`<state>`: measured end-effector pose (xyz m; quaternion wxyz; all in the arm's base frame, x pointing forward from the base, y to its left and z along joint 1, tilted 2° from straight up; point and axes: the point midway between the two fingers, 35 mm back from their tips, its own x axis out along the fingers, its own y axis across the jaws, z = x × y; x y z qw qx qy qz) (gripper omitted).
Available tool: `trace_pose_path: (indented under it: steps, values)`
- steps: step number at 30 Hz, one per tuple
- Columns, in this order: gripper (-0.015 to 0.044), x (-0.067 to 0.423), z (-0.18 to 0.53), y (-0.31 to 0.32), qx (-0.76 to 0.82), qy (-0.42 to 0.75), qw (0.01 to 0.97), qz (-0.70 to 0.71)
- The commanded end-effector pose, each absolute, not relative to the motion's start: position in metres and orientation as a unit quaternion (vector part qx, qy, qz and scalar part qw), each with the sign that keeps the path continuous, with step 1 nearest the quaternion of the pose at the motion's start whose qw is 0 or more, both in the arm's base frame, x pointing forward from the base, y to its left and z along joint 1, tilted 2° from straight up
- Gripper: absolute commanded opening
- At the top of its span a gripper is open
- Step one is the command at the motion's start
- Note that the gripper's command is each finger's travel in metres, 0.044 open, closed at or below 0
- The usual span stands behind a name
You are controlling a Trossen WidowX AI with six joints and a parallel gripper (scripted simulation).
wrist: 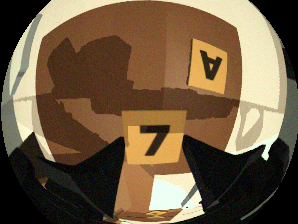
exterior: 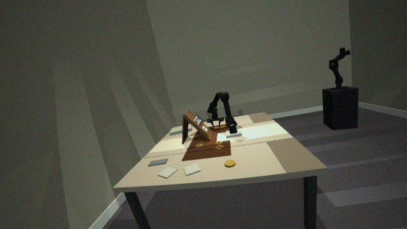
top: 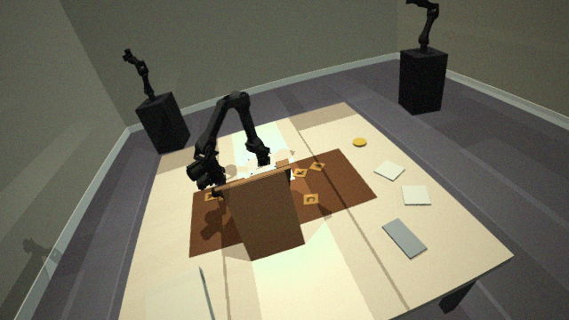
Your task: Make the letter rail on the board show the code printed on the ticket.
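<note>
My gripper [top: 210, 179] [wrist: 153, 140] is shut on an orange tile with the figure 7 [wrist: 154, 139] and holds it above the brown mat [top: 351, 187] [wrist: 133, 36], at the left end of the slanted brown board [top: 264, 213] [exterior: 194, 124]. An orange tile with the letter A [wrist: 212, 64] [top: 210, 196] lies flat on the mat just below. Three more orange tiles [top: 300, 172] [top: 316, 166] [top: 310, 199] lie on the mat to the board's right. The top camera sees the board from the back, so its front is hidden there. In the exterior view pale pieces [exterior: 198, 121] show on its front, too small to read.
A yellow disc [top: 359, 142] [exterior: 229, 163], two white cards [top: 389, 170] [top: 416, 195] and a grey card [top: 404, 237] lie on the table's right side. A thin sheet [top: 202, 284] lies at the front left. Two moving arms on black pedestals [top: 162, 122] [top: 422, 80] stand off the table.
</note>
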<state>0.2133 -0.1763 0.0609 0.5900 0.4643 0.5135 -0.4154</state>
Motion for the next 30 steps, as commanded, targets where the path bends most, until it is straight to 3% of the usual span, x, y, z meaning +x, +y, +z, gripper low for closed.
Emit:
trace_pose_path:
  steps: [1,30]
  values:
    - [0.0000,0.229,0.068,-0.180,0.448,0.511,0.633,-0.370]
    - [0.0000,0.314,0.138,-0.196,0.215,0.422,0.877,-0.078]
